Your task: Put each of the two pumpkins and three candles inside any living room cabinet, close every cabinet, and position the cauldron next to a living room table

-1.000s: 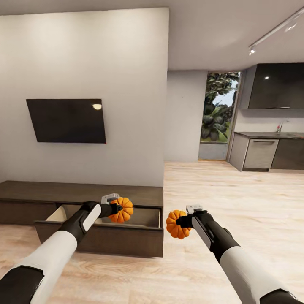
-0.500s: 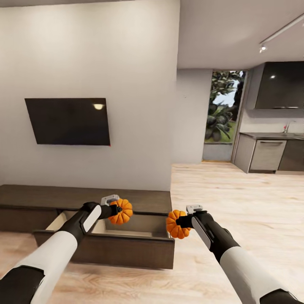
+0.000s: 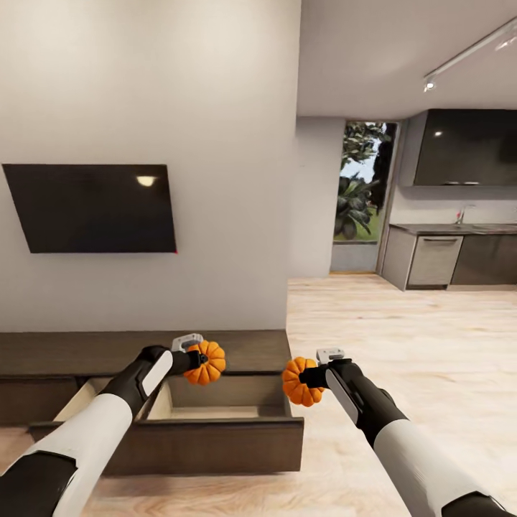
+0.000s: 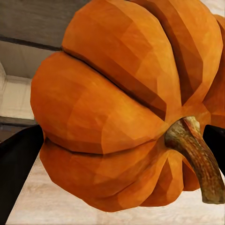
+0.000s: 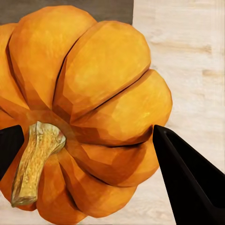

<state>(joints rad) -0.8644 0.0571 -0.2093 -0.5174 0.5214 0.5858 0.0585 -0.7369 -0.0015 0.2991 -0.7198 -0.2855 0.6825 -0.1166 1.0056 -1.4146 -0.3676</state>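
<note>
While we face the long dark-brown wooden cabinet [image 3: 136, 352] at the lower left of the frame, its pale-lined drawer [image 3: 208, 413] stands pulled open. Our left gripper [image 3: 199, 357] pinches one ribbed bright-orange pumpkin [image 3: 207, 362] above that drawer; our right gripper [image 3: 305, 376] clamps the other ribbed orange pumpkin [image 3: 296, 382] just beside the drawer's right corner, over the pale wood floor [image 3: 402, 337].
</note>
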